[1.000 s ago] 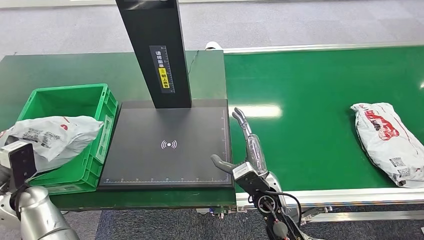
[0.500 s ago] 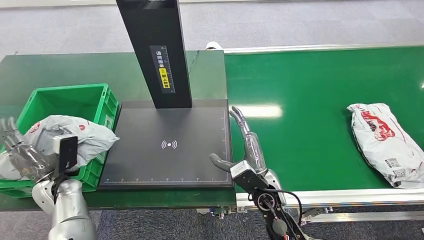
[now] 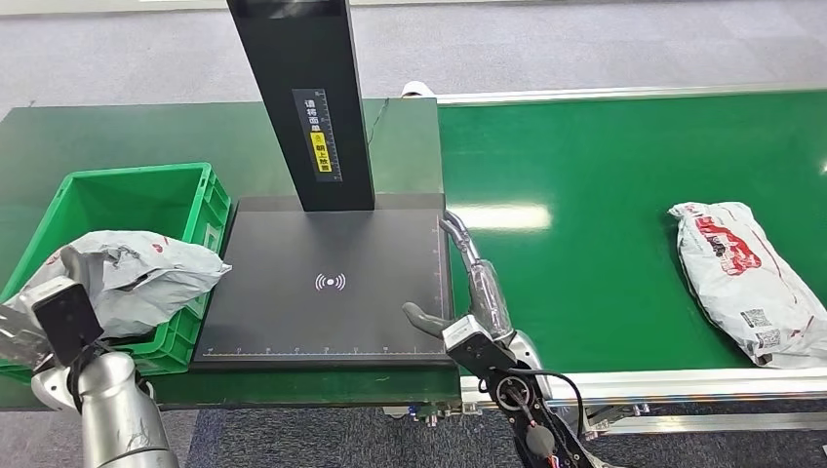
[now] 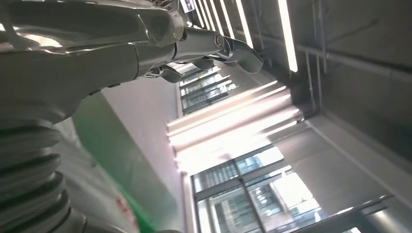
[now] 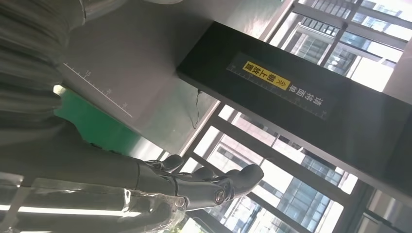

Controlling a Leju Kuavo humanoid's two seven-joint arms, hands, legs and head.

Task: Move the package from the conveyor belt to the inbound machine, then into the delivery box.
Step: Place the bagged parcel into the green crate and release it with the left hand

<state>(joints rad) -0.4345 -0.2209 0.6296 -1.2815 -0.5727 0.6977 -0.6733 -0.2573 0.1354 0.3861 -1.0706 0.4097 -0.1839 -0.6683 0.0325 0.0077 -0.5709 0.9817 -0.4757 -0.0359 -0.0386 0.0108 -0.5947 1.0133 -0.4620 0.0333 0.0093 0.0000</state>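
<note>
One package overhangs the green crate rim; right hand spread empty, left hand's grasp unclear

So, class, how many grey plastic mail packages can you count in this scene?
2. One package lies across the rim of the green crate; the other package lies on the conveyor belt. The crate may hide more.

A white crumpled package with red print lies slumped over the near right rim of the green box, partly inside, one end overhanging toward the black machine. A second package lies flat on the belt, well right of the machine.
</note>
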